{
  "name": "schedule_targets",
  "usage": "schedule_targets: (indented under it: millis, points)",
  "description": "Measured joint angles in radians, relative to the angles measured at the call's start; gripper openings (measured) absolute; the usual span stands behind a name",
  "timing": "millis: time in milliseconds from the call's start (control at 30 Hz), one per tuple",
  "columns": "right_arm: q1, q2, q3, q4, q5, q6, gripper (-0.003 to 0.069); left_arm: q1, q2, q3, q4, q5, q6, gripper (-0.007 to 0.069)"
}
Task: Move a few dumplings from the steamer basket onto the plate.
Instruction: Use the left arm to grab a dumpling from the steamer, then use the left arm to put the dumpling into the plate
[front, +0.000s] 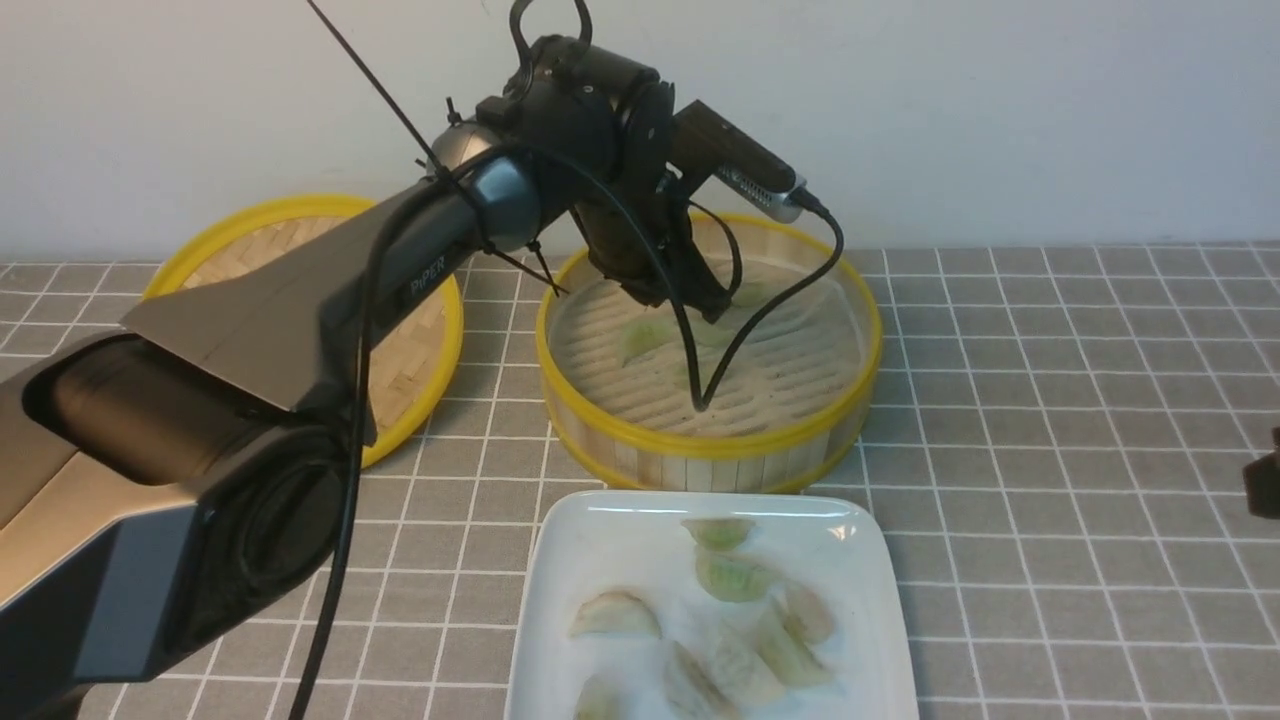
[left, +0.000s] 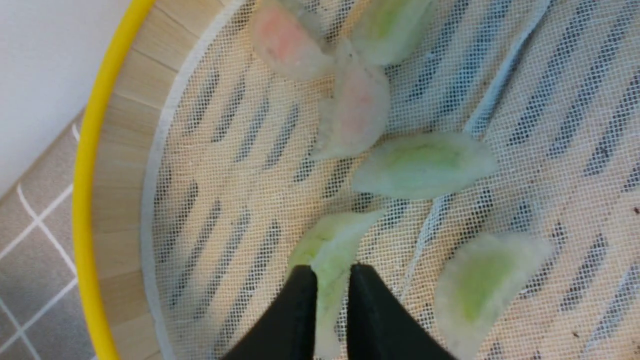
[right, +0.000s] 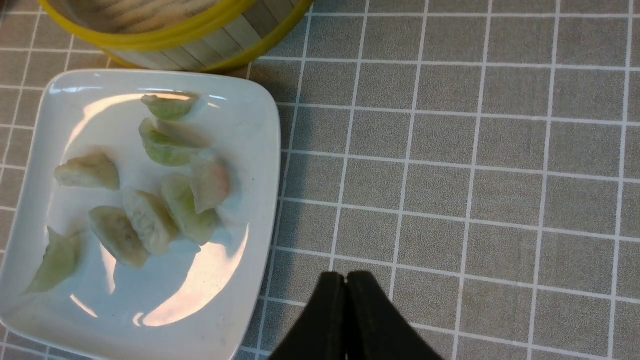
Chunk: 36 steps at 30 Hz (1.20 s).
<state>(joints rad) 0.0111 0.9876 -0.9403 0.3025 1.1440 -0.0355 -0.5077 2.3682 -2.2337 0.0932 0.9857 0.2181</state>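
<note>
The steamer basket (front: 700, 450) stands mid-table, and its mesh-lined floor (left: 225, 200) holds several dumplings. My left gripper (front: 715, 305) reaches down into it. In the left wrist view the left gripper (left: 332, 270) is barely open, its black fingers at the edge of a pale green dumpling (left: 330, 240). Other green dumplings (left: 425, 165) (left: 475, 285) and pinkish ones (left: 355, 110) lie loose nearby. In front of the basket, the white plate (front: 600, 530) (right: 200, 300) carries several dumplings (front: 735, 578) (right: 165, 145). My right gripper (right: 346, 275) is shut and empty, over the tablecloth right of the plate.
The flat woven lid (front: 250, 240) with a yellow rim lies left of the basket, partly behind my left arm. A grey checked cloth (front: 1050, 400) covers the table. A white wall stands close behind the basket.
</note>
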Motion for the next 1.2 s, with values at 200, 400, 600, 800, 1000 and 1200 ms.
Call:
schedule_targets:
  millis: [200,400,600,800,1000,1200]
  points:
    - [0.000,0.000,0.000,0.016,0.000,-0.002,-0.0010,0.000,0.015,-0.001,0.002,-0.014,0.000,0.0303]
    - [0.000,0.000,0.000,0.043,0.000,-0.002,-0.0010,0.000,0.074,-0.002,0.002,-0.027,-0.008,0.0407]
    - [0.000,0.000,0.000,0.045,0.002,-0.003,-0.0010,0.004,0.090,-0.005,0.025,-0.029,-0.033,0.0216]
    - [0.000,0.000,0.000,0.046,0.006,-0.017,-0.0010,0.004,0.040,0.000,0.005,0.067,-0.041,0.0062]
    - [0.000,0.000,0.000,0.045,0.007,-0.029,-0.0010,0.003,-0.122,-0.001,-0.026,0.184,-0.043,0.0062]
    - [0.000,0.000,0.000,0.048,0.009,-0.029,-0.0010,0.003,-0.253,-0.004,-0.122,0.253,-0.025,0.0062]
